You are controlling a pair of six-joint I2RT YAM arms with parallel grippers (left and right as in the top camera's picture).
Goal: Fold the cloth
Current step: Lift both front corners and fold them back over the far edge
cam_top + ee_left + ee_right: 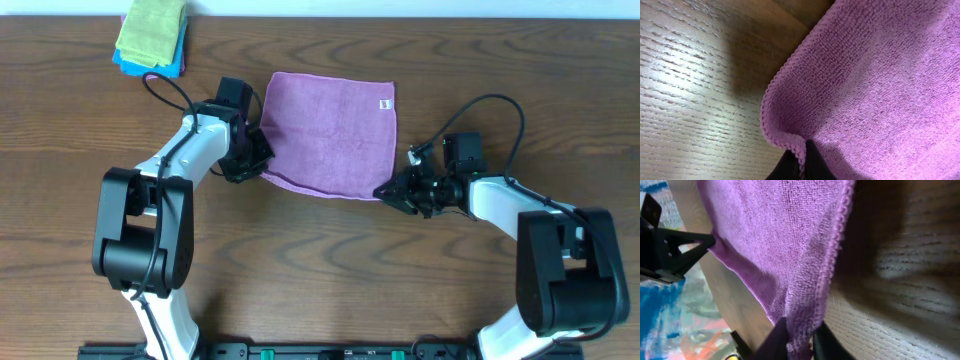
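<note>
The lilac cloth (pixel 333 135) lies spread on the wooden table, a small white tag (pixel 384 104) at its right edge. My left gripper (pixel 258 158) is shut on the cloth's near left corner; in the left wrist view the hemmed edge (pixel 801 154) runs between the two dark fingers. At the near right corner, my right gripper (pixel 388 190) is closing on the cloth, and the right wrist view shows a bunched fold (pixel 801 335) between its fingers. The left gripper (pixel 710 242) also shows in that view, holding the opposite corner.
A yellow-green cloth (pixel 153 27) lies on a blue cloth (pixel 150 62) at the far left of the table. Both arms' bases stand at the near edge, with cables looping beside each arm.
</note>
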